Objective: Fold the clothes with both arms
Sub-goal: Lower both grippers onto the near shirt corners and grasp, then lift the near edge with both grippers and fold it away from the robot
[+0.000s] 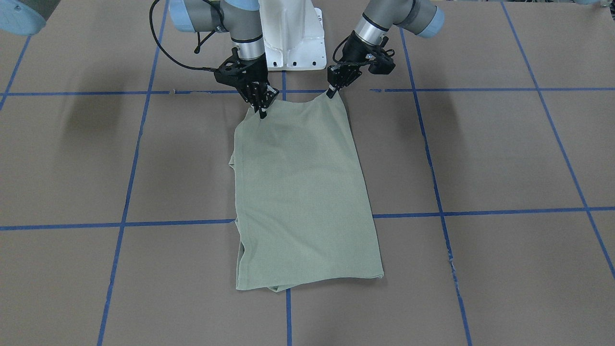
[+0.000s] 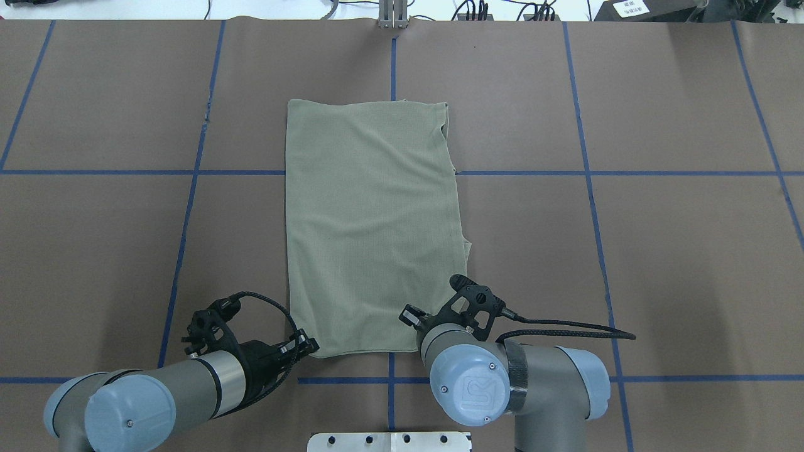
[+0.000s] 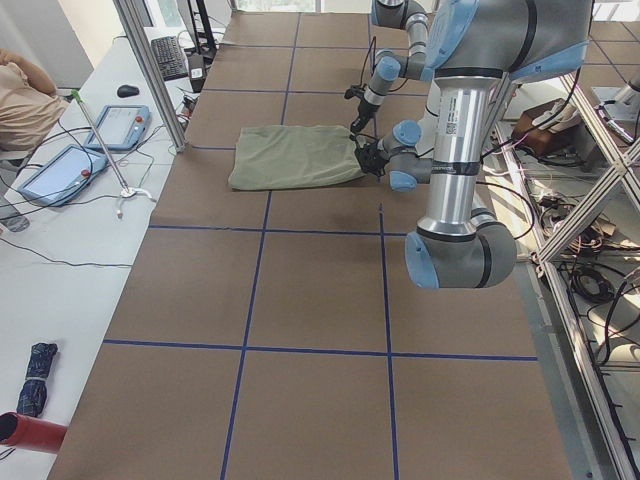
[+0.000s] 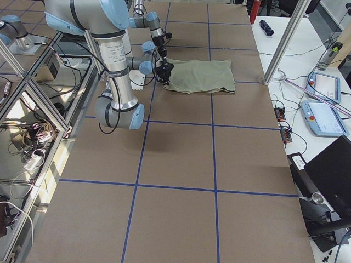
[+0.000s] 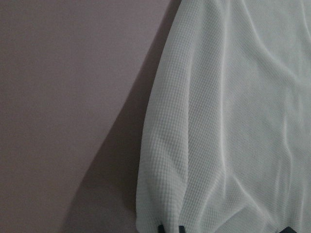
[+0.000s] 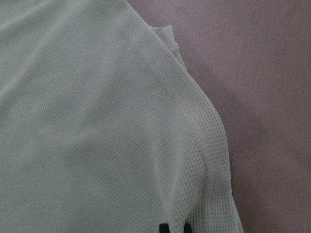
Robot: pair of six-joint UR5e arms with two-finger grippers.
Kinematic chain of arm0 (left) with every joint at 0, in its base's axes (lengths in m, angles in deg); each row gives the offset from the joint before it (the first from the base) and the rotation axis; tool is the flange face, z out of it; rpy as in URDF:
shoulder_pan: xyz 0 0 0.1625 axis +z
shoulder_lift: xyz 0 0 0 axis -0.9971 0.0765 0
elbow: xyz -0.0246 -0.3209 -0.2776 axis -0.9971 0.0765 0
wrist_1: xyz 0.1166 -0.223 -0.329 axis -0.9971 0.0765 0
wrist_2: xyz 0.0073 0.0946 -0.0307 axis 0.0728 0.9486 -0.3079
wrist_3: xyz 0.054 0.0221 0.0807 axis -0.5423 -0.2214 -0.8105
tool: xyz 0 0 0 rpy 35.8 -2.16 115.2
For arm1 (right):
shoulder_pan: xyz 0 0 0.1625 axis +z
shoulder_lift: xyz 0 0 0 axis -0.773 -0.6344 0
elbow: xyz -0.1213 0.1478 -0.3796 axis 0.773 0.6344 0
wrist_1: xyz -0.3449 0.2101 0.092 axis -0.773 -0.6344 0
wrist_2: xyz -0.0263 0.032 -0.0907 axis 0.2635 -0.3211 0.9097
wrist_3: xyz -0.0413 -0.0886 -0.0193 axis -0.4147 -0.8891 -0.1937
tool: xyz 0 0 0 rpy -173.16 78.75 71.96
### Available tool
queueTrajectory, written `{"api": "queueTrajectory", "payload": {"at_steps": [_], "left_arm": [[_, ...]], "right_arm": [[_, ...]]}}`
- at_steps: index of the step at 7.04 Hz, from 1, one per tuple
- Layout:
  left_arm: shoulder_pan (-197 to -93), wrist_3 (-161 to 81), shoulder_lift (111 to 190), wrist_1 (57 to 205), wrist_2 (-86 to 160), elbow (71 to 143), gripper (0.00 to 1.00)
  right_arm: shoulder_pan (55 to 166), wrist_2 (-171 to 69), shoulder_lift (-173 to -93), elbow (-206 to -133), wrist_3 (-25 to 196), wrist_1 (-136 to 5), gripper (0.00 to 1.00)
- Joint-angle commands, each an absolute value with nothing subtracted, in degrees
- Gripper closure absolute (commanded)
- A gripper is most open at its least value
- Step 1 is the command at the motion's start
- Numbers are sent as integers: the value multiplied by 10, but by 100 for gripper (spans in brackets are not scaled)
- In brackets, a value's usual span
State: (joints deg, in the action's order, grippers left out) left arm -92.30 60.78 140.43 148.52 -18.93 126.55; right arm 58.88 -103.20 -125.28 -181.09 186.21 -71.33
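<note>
Joints with light blue caps fill the bottom of the overhead frame. The left arm (image 2: 188, 383) is at lower left and the right arm (image 2: 540, 376) at lower centre, with the white pedestal base (image 2: 389, 441) at the bottom edge between them.

Just beyond them lies a sage-green knit shirt (image 2: 370, 226), folded into a tall rectangle. The left fingers (image 1: 331, 92) are closed on its lower left corner in that frame. In the front-facing view this corner is drawn up into a small peak off the brown surface (image 2: 659, 251). The left wrist camera shows 2 dark tips close together at its bottom edge, with waffle-textured fabric between them.

The right fingers (image 1: 262, 111) are closing on the other near corner, at the cloth's lower right in the overhead frame, where the wrist hides the tips. The right wrist camera shows 2 dark tips against the seamed edge of the fabric.

Further out, the rest of the shirt rests flat in the middle of the overhead frame, crossing a blue tape line (image 2: 628, 172). Along its right side, under-layers poke out slightly past the top layer. Its far edge sits at upper centre, short of the surface's far end.
</note>
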Motion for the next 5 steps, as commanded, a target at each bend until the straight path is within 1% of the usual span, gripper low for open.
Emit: {"api": "queueTrajectory", "payload": {"at_steps": [1, 2, 3, 5], "left_arm": [[-925, 600, 1406, 1484, -193, 1274, 100], [-930, 598, 1396, 1474, -197, 1315, 100], [-931, 597, 1391, 1415, -217, 1380, 100], [-930, 597, 1398, 1233, -260, 1562, 100]], "right_arm": [[594, -1033, -1255, -1837, 1860, -720, 100], [598, -1033, -1262, -1871, 1860, -729, 100], [596, -1034, -1269, -1936, 1860, -782, 100], [546, -1039, -1259, -2141, 1864, -1001, 100]]}}
